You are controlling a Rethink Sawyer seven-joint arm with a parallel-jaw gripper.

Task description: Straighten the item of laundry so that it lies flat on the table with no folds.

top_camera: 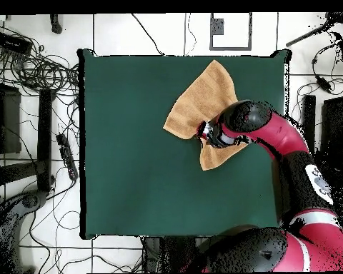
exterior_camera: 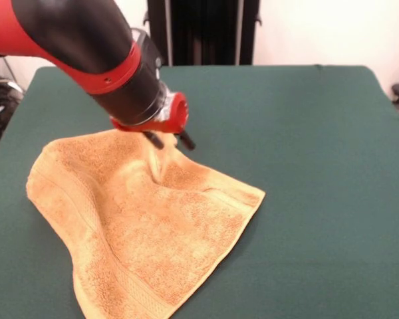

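The orange-tan towel (exterior_camera: 146,226) lies on the near left part of the dark green table (exterior_camera: 306,133), mostly spread out. A raised crease (exterior_camera: 157,169) runs down from its far edge. My gripper (exterior_camera: 171,141) hangs at that far edge, just above the crease. Its two black fingers (exterior_camera: 154,139) stand apart, with nothing seen between them. In the overhead view the towel (top_camera: 203,100) lies near the table's (top_camera: 131,164) upper right. The gripper (top_camera: 201,133) is over it and my arm hides part of the cloth.
Cables and stands (top_camera: 38,71) lie on the floor beside the table. Dark stand legs (exterior_camera: 199,30) rise behind the far table edge. The towel's near corner reaches the picture's bottom edge in the front view.
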